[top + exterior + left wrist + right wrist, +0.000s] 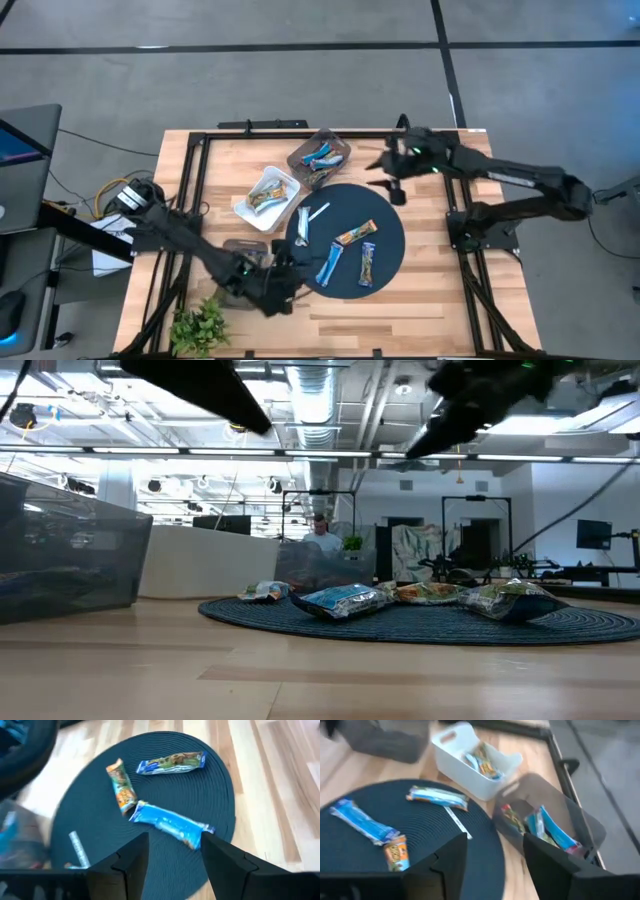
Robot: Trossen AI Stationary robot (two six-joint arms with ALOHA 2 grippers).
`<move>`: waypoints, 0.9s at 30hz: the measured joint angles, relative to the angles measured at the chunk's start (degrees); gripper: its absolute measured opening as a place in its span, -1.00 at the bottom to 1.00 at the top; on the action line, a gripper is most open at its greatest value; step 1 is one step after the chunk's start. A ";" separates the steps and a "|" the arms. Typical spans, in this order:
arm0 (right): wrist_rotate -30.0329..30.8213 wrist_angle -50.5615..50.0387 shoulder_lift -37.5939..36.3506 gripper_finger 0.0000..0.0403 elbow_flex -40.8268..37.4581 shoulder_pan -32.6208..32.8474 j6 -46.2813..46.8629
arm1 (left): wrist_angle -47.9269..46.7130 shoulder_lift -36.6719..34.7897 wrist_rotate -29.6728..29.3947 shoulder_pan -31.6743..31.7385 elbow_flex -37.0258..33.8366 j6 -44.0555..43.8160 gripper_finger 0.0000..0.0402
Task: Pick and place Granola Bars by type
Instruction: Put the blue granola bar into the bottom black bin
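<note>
Blue shiny wrapped bar (172,824) lies on my dark round woven mat (210,785); left gripper (172,855) fingers spread above it, right gripper (492,855) fingers spread too.

The tabletop (420,290) is viewed from overhead and level from its surface; the round mat (385,265) is shared by all four views.

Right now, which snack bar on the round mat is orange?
The orange bar near the middle of the dark round mat. Its wrapper is orange-brown; the other bars on the mat are blue or silvery white. A blue bar lies beside it.
</note>
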 joint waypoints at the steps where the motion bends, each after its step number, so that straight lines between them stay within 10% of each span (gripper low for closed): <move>1: -1.03 2.46 -2.66 -0.09 -3.22 0.02 0.15 | 2.00 0.00 1.62 1.39 -0.76 0.41 -0.14; 13: -3.99 30.40 -28.58 -0.14 -31.42 2.98 6.98 | 16.47 1.87 18.28 14.87 -1.66 0.40 0.04; 27: -1.94 32.57 -34.89 -0.18 -34.41 8.09 6.94 | 19.47 13.18 28.62 19.09 -1.23 -4.43 0.47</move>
